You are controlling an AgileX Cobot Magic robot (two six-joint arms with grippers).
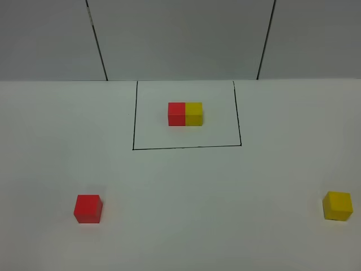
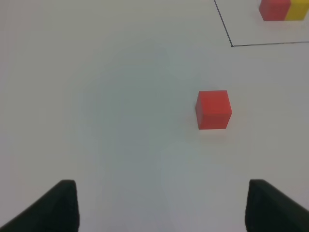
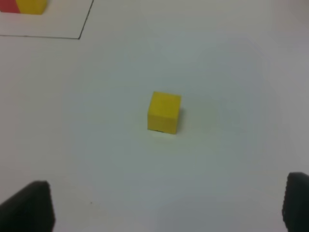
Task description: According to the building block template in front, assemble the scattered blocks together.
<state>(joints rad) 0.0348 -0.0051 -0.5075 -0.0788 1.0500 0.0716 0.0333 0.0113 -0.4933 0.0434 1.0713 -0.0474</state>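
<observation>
The template pair (image 1: 185, 113) sits in the upper middle of the high view. Its long axis runs left to right across the frame, with the red half on the left and the yellow half on the right, the two touching along one face. A thin black outline (image 1: 186, 148) drawn on the white table (image 1: 186, 226) frames it on three sides, and the pair stands well inside the lines.

The loose red block (image 1: 88, 208) is a small plain cube in the lower left of the high view, with its faces nearly square to the frame. The loose yellow block (image 1: 338, 205), a cube of the same size, lies in the lower right close to the frame's right edge and sits nearly square to the frame, with one flat face toward the camera. The two blocks are well apart from each other and from the template, and each rests flat on the table.

Neither arm shows in the high view. In the left wrist view, the left gripper (image 2: 161, 198) has its dark jaws spread wide with nothing between them. The red block lies ahead of the jaws, nearer the line of one finger than the middle of the gap. In the right wrist view, the right gripper (image 3: 169, 193) also stands wide and empty. The yellow block lies ahead of it, roughly in line with the middle of the gap and touching neither finger.
</observation>
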